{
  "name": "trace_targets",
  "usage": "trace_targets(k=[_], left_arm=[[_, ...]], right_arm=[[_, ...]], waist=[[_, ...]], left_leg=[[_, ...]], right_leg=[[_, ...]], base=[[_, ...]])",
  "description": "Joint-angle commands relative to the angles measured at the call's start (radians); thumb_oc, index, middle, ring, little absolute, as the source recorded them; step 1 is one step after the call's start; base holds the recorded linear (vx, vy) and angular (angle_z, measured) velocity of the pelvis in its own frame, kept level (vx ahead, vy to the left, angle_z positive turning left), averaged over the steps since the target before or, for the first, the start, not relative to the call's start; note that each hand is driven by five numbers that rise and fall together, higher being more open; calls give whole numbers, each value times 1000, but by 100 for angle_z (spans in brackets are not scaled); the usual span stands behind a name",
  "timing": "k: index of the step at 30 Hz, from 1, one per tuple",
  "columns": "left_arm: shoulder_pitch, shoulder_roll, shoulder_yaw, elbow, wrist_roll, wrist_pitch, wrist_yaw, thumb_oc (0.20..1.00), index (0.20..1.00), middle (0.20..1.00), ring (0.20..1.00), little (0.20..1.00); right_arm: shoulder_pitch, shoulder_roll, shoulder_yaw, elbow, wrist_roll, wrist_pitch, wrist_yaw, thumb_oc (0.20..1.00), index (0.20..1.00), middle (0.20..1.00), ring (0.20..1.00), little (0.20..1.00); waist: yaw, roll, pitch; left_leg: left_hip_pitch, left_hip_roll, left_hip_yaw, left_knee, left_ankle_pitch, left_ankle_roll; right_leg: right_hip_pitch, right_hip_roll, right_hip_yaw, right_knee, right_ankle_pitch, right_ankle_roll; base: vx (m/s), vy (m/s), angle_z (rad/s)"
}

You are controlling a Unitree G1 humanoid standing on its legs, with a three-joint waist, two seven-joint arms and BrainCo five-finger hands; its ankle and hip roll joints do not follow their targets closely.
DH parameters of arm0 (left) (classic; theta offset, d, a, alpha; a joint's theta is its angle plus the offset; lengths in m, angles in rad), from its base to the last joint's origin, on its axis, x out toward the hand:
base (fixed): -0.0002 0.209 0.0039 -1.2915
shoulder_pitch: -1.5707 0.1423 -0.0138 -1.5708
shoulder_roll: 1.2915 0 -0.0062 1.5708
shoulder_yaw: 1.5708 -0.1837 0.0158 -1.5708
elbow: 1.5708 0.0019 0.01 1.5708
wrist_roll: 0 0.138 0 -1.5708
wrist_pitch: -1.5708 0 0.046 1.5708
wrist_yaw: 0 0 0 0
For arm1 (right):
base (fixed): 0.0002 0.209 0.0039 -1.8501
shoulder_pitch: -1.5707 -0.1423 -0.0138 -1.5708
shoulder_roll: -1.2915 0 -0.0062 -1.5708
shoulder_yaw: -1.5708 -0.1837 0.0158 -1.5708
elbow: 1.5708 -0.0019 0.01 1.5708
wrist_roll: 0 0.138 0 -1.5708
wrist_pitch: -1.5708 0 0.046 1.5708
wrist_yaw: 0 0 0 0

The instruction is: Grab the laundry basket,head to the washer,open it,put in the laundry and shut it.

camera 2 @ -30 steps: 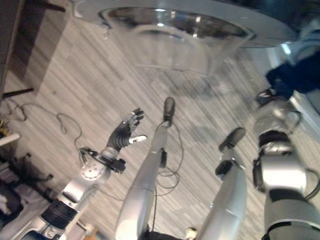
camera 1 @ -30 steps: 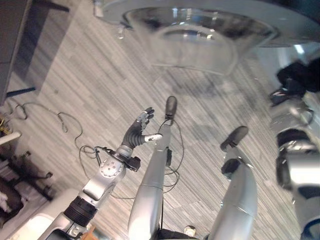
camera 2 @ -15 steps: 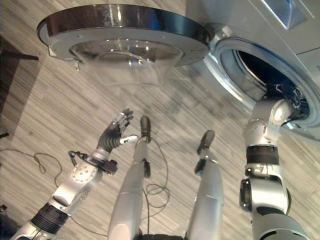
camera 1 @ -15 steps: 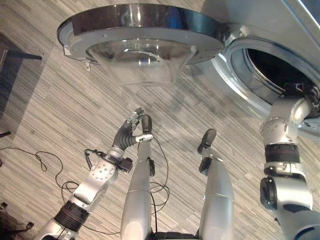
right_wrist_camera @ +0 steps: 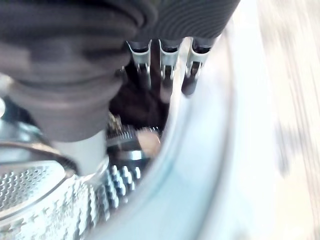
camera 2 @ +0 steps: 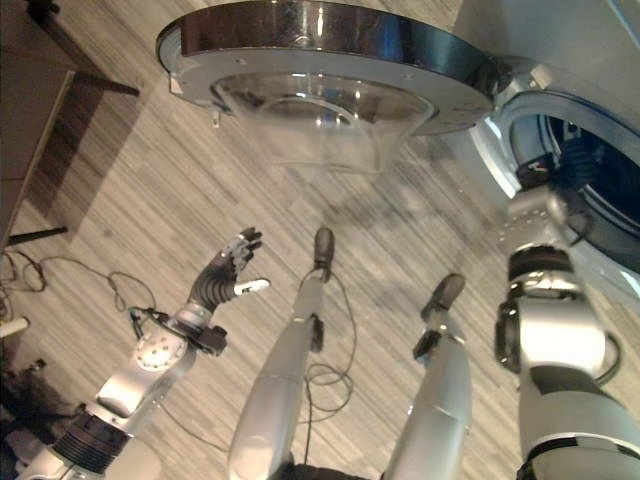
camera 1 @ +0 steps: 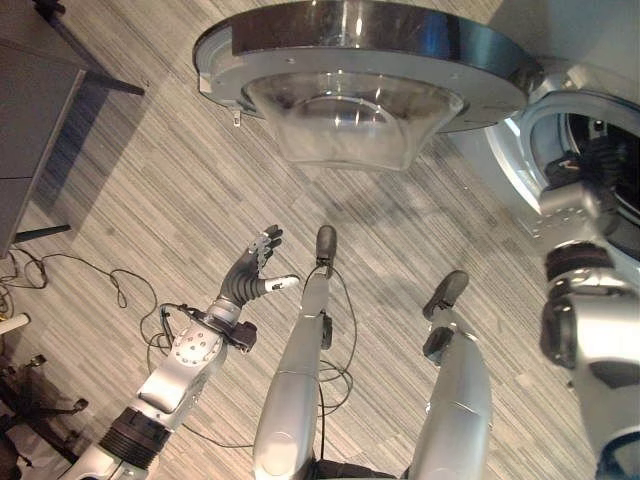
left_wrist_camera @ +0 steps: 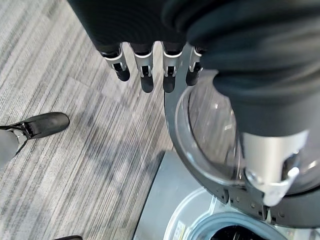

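The washer door (camera 1: 360, 75) swings wide open, its round glass bulging sideways toward the robot. The washer opening (camera 2: 590, 190) sits at 2 o'clock. The right hand (right_wrist_camera: 165, 70) reaches inside the drum (right_wrist_camera: 45, 200), fingers straight, near dark laundry (right_wrist_camera: 135, 102). The left hand (camera 1: 255, 270) hangs over the wooden floor (camera 1: 150, 200), fingers spread, holding nothing.

Grey wood-look plank floor (camera 1: 180, 170) runs under everything here, boards slanting across it. The washer (camera 2: 560, 40) stands on it, its round glass door (camera 1: 350, 80) swung wide out over the planks. Well away from the washer, a dark cabinet (camera 1: 30, 120) stands on thin black legs, and beyond that, farther again from the washer, sits a black chair base (camera 1: 40, 405).
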Motion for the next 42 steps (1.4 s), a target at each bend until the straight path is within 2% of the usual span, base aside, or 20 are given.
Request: trace_targets(k=[1,2,4,5,6,8,9,10,11,13,17,19,20,23,26,31,32,36,38,42], left_arm=[[-5,-26,-32,-16,40,-21,-28,1000,1000,1000,1000,1000],[9,-30,-30,-12,47,-19,-42,1000,1000,1000,1000,1000],[22,-27,-27,-12,53,-17,-47,1000,1000,1000,1000,1000],[30,-26,-25,-9,53,-17,-52,1000,1000,1000,1000,1000],[43,-24,-17,-5,55,-19,-56,1000,1000,1000,1000,1000],[74,-26,1,26,61,-7,-75,1000,1000,1000,1000,1000],[77,-25,2,27,61,-7,-75,1000,1000,1000,1000,1000],[93,-21,23,39,72,-4,-82,1000,1000,1000,1000,1000],[96,-20,24,38,72,-3,-83,1000,1000,1000,1000,1000],[116,-20,42,56,76,0,-93,1000,1000,1000,1000,1000],[196,-3,69,92,103,9,-130,1000,1000,1000,1000,1000],[227,-1,77,123,134,21,-139,1000,1000,1000,1000,1000],[247,-1,90,167,189,33,-142,1000,1000,1000,1000,1000],[278,-5,116,191,230,43,-143,1000,1000,1000,1000,1000],[338,-34,184,220,304,60,-139,1000,1000,1000,1000,1000],[381,-83,225,227,346,75,-131,1000,1000,1000,1000,1000],[362,-123,244,247,379,85,-110,1000,1000,1000,1000,1000],[348,-140,252,240,382,82,-92,1000,1000,1000,1000,1000],[344,-143,251,247,386,85,-83,1000,1000,1000,1000,1000],[340,-149,246,255,382,83,-69,1000,1000,1000,1000,1000]], right_arm=[[129,-4,-5,-132,29,-122,46,1000,1000,1000,1000,1000],[200,45,-17,-187,25,-135,74,1000,1000,1000,1000,1000],[242,72,-17,-200,18,-136,88,1000,1000,1000,1000,1000],[280,88,-4,-199,-7,-127,95,1000,1000,1000,1000,1000],[333,117,14,-210,-35,-107,107,1000,1000,1000,1000,1000],[532,189,64,-225,-114,-36,161,1000,1000,1000,1000,1000],[536,191,65,-228,-116,-36,161,1000,1000,1000,1000,1000],[641,212,82,-208,-165,3,190,1000,1000,1000,1000,1000],[643,214,83,-209,-166,3,190,1000,1000,1000,1000,1000],[732,218,103,-171,-236,53,222,1000,1000,1000,1000,1000],[921,208,148,-209,-340,120,309,1000,1000,1000,1000,1000],[966,206,153,-217,-385,137,311,1000,1000,1000,1000,1000],[993,195,159,-227,-453,159,308,1000,1000,1000,1000,1000],[1045,188,147,-289,-482,176,316,1000,1000,1000,1000,1000],[1114,186,80,-387,-501,185,315,1000,1000,1000,1000,1000],[1163,210,-36,-472,-466,165,279,1000,1000,1000,1000,1000],[1160,199,-161,-536,-478,115,180,1000,1000,1000,1000,1000],[1129,163,-309,-680,-500,18,45,1000,1000,1000,1000,1000],[1104,150,-403,-842,-553,-52,-49,1000,1000,1000,1000,1000],[1055,122,-455,-995,-674,-74,-157,1000,1000,1000,1000,1000]], waist=[[-17,-3,-1],[-27,-12,7],[-32,-19,-4],[-37,-25,1],[-46,-34,-10],[-83,-74,-17],[-82,-74,-26],[-105,-96,-35],[-105,-95,-42],[-123,-111,-57],[-157,-139,-92],[-168,-147,-114],[-177,-154,-146],[-187,-157,-174],[-206,-160,-250],[-220,-162,-320],[-230,-163,-378],[-234,-163,-408],[-238,-163,-426],[-229,-164,-441]], left_leg=[[51,57,48,85,-206,-86],[45,54,57,100,-195,-78],[59,54,52,105,-219,-79],[54,51,60,113,-201,-72],[74,55,60,113,-227,-76],[104,57,82,127,-219,-65],[117,60,76,122,-241,-71],[141,60,89,132,-227,-61],[155,64,83,127,-249,-67],[192,62,93,134,-236,-56],[332,67,103,154,-274,-44],[407,75,111,173,-300,-38],[480,82,132,188,-328,-35],[552,89,149,190,-350,-28],[673,87,175,155,-377,-12],[776,66,200,99,-391,7],[841,50,212,54,-402,20],[878,46,206,18,-395,25],[891,47,200,1,-388,25],[892,49,192,-13,-380,25]], right_leg=[[92,22,-30,-276,109,65],[91,16,-41,-277,134,56],[110,19,-28,-283,119,65],[109,16,-38,-286,144,55],[130,21,-26,-296,129,66],[173,26,-35,-332,171,56],[185,32,-27,-335,151,67],[214,29,-33,-347,178,55],[226,35,-25,-350,157,66],[270,27,-35,-355,176,54],[417,25,-39,-363,166,54],[486,24,-28,-366,162,54],[551,25,-25,-367,151,55],[604,23,-7,-365,141,57],[680,19,9,-369,130,66],[747,14,19,-383,132,77],[784,16,32,-395,127,88],[815,23,41,-408,115,92],[824,30,43,-419,111,92],[826,36,42,-421,108,89]], base=[[-114,52,2],[-30,31,4],[-26,42,3],[-25,68,-2],[-103,94,-1],[-9,75,-4],[-1,55,-23],[83,15,-27],[-77,58,-24],[-6,49,-14],[98,75,-6],[106,136,-14],[40,80,-24],[74,107,-30],[136,120,-26],[134,78,-21],[190,59,-28],[120,22,-14],[81,5,-9],[20,-2,-2]])
